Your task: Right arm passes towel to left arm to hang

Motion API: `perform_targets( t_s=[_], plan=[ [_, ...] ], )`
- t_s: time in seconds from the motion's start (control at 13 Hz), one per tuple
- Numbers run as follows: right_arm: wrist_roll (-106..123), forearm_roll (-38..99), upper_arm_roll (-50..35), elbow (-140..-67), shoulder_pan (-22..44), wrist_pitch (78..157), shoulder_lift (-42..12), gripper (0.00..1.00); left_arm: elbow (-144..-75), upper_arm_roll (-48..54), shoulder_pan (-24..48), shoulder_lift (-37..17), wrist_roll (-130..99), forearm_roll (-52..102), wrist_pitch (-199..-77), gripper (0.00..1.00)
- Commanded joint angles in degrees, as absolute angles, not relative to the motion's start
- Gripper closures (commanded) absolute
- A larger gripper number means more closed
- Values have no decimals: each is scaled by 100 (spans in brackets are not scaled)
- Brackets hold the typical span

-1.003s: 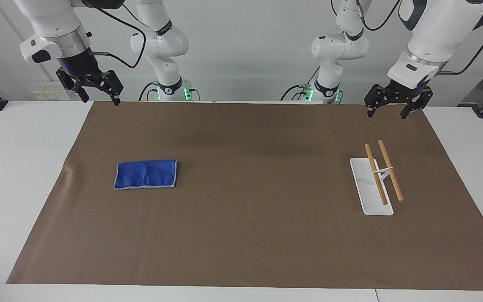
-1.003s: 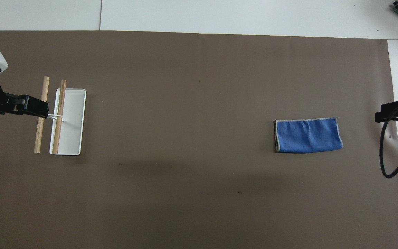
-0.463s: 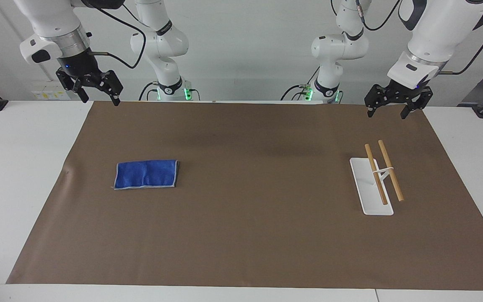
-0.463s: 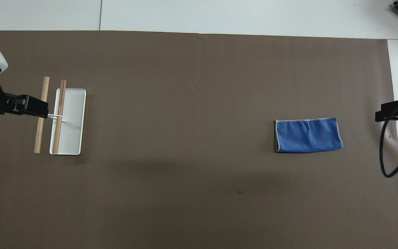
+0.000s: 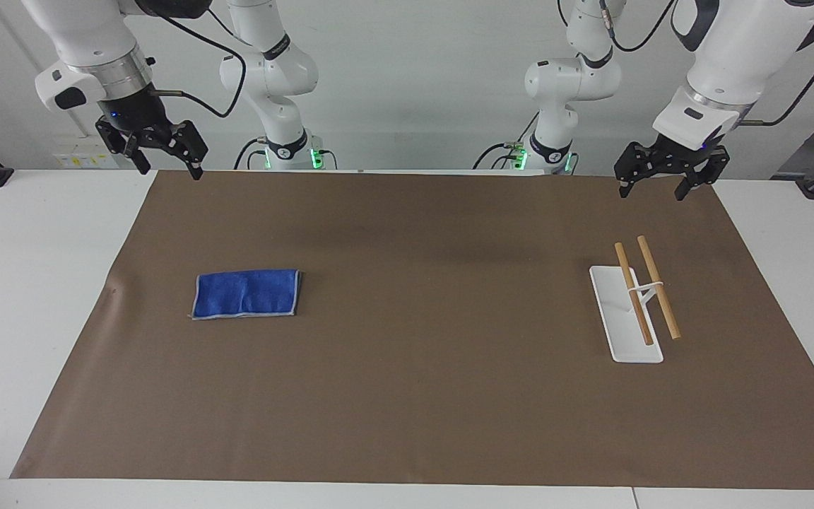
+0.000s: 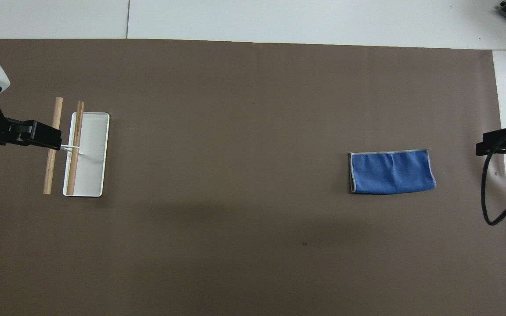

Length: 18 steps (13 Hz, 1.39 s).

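- Facing view shows our right claw (image 5: 164,151) just as high as a second ago, up over the mat's (image 5: 407,396) edge nearest the robots at the right arm's end; its fingers are spread wide and hold nothing.
- We see the towel (image 5: 246,294) lying flat on the mat, well apart from that claw, unmoved.
- Our left claw (image 5: 667,173) waits, open and empty, over the mat near the rack (image 5: 634,311), exactly as it was.
- We judge the task not yet begun: no shift of the right arm, no descent toward the towel yet.
- Everything rests on the brown mat.
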<state>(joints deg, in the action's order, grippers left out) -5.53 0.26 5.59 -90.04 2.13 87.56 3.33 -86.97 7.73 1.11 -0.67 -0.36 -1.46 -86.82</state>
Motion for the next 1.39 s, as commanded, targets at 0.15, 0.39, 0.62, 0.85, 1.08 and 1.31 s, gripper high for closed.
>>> perform_targets(
  t_s=[0.15,0.39,0.62,0.85,1.08,1.31],
  plan=[
    [-519,-26,510,-9264,149,8938,501,0,-8859,800,62,88,53,-202,-8640,0],
    [-501,-26,518,-9316,106,8938,527,0,-8859,800,62,88,53,-202,-8640,0],
    [-501,-18,519,-9325,97,8956,527,0,-8859,791,62,88,53,-202,-8640,0],
    [-492,-18,519,-9386,97,8947,554,0,-8859,791,62,88,53,-202,-8640,0],
    [-483,-18,519,-9422,97,8956,580,0,-8859,791,62,88,53,-202,-8640,0],
    [-475,-9,510,-9465,97,9105,484,0,-8859,791,62,88,53,-193,-8640,0]
  ],
)
